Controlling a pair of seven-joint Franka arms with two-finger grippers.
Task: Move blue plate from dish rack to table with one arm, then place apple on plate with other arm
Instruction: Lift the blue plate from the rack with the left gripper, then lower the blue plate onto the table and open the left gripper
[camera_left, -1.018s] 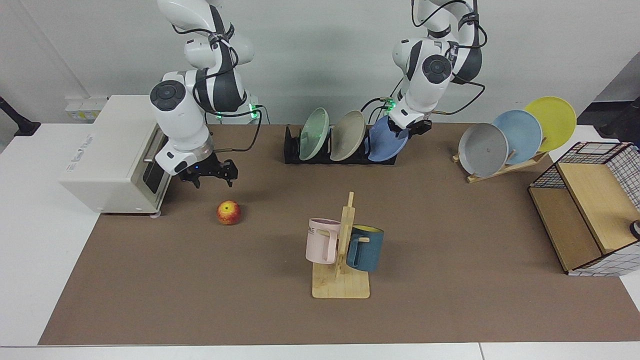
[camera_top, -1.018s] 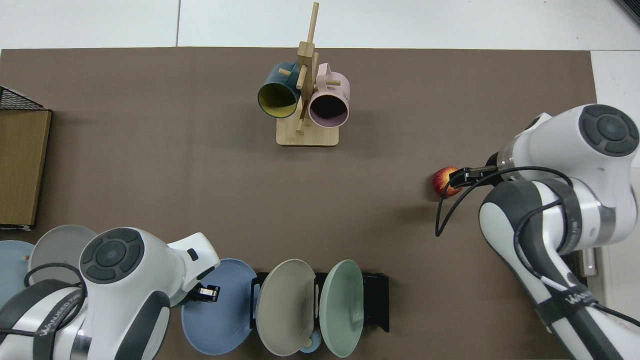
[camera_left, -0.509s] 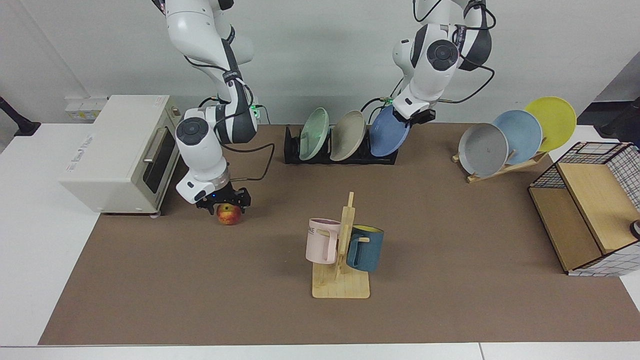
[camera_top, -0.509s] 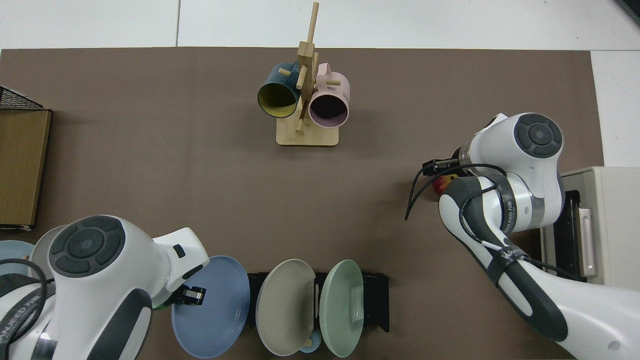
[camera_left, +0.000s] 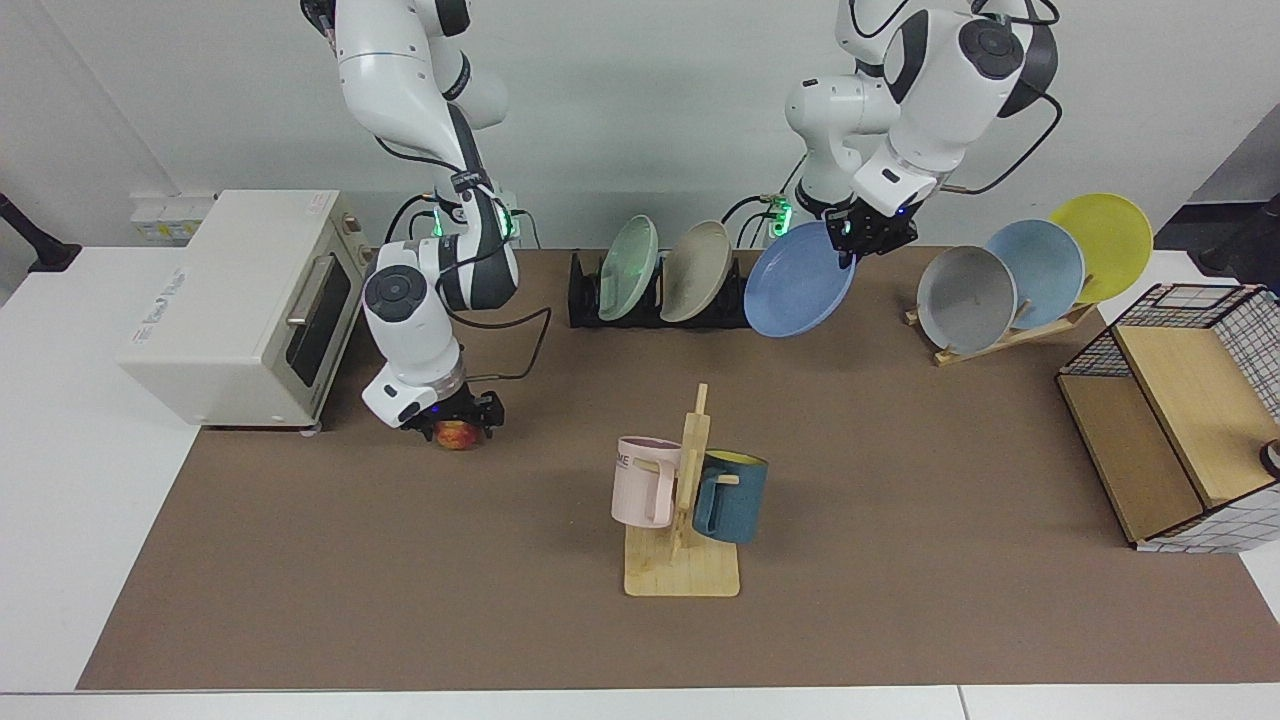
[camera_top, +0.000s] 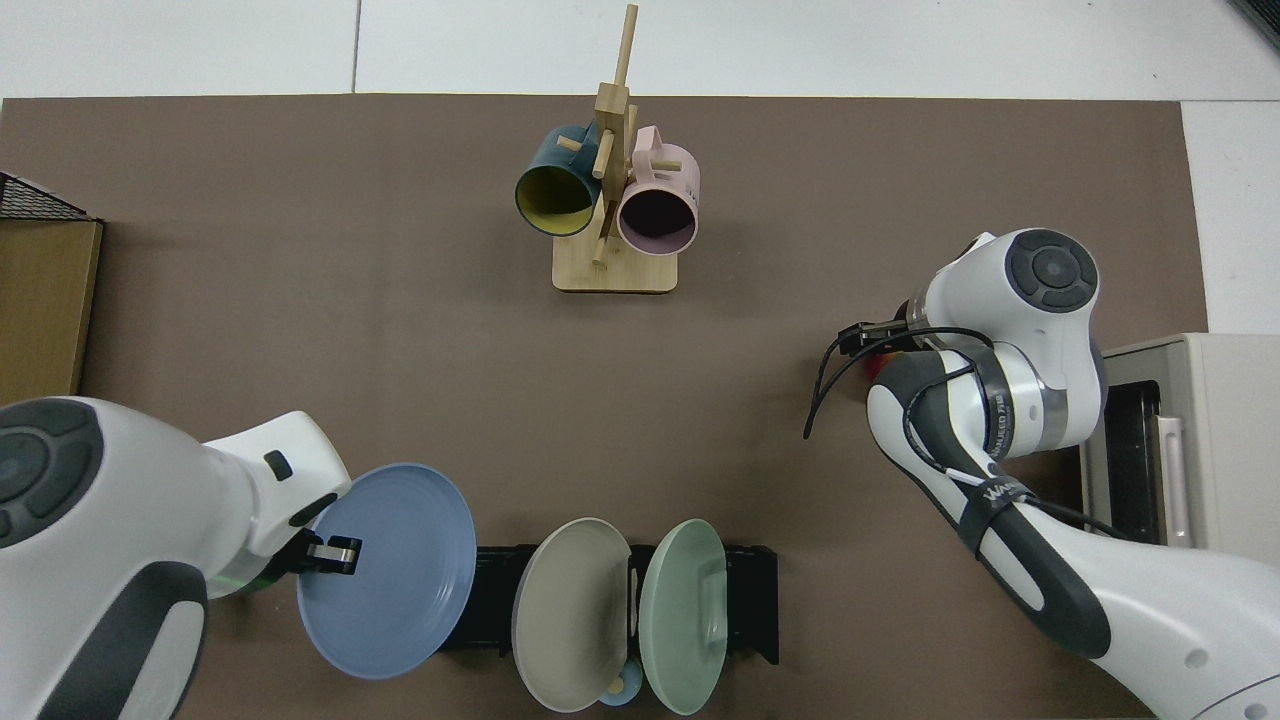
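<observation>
The blue plate (camera_left: 798, 282) (camera_top: 395, 575) hangs tilted in the air just off the end of the black dish rack (camera_left: 580, 298) (camera_top: 757, 600), clear of its slots. My left gripper (camera_left: 866, 234) (camera_top: 332, 553) is shut on the plate's upper rim. A beige and a green plate stay upright in the rack. The apple (camera_left: 457, 437) lies on the table's brown mat (camera_left: 900, 480) near the toaster oven. My right gripper (camera_left: 456, 422) (camera_top: 872, 338) is lowered over it, open, with a finger on either side. In the top view only a red sliver of the apple (camera_top: 882, 350) shows.
A white toaster oven (camera_left: 230, 300) stands close beside the right arm. A wooden mug tree (camera_left: 685, 500) with a pink and a teal mug stands mid-mat. A wooden stand (camera_left: 1000, 335) holds grey, sky-blue and yellow plates. A wire-and-wood crate (camera_left: 1170, 420) is next to it.
The left arm lifted the blue plate out of the rack and swung it away from the rack's end. The right gripper came from beside the oven and dropped down around the apple.
</observation>
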